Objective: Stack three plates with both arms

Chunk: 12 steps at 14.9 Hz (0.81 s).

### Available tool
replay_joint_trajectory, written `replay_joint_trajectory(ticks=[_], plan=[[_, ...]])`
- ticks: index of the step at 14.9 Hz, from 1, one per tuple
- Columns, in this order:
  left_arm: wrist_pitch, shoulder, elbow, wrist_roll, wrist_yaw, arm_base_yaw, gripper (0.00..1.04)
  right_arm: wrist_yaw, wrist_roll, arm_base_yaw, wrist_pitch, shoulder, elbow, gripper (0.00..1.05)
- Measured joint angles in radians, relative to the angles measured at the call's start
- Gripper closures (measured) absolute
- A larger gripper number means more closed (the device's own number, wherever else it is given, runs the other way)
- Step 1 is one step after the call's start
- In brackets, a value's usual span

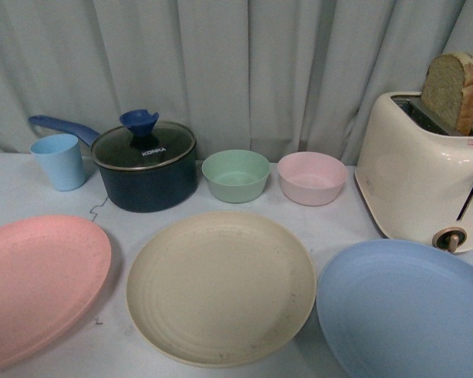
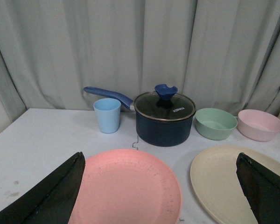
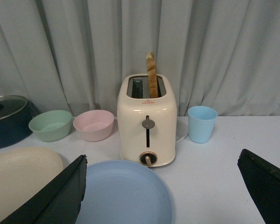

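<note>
Three plates lie side by side along the front of the table: a pink plate [image 1: 35, 283] on the left, a beige plate [image 1: 221, 285] in the middle and a light blue plate [image 1: 406, 311] on the right. The beige and light blue plates touch. Neither arm shows in the front view. My left gripper [image 2: 161, 186] is open, hovering above the pink plate [image 2: 126, 189], with the beige plate [image 2: 224, 182] under one finger. My right gripper [image 3: 163, 189] is open above the light blue plate [image 3: 123, 193], nothing between its fingers.
Behind the plates stand a light blue cup [image 1: 59, 161], a dark blue lidded pot [image 1: 146, 167], a green bowl [image 1: 236, 176], a pink bowl [image 1: 311, 178] and a cream toaster [image 1: 426, 177] holding a bread slice [image 1: 451, 90]. Another blue cup [image 3: 201, 123] stands beside the toaster. A curtain closes the back.
</note>
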Motion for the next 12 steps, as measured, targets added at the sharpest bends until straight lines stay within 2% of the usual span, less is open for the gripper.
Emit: replay_joint_trajectory(ticks=[12], plan=[[0.0, 0.0, 0.0, 0.0, 0.0, 0.0, 0.07, 0.0, 0.0, 0.0, 0.0, 0.0, 0.0, 0.06]])
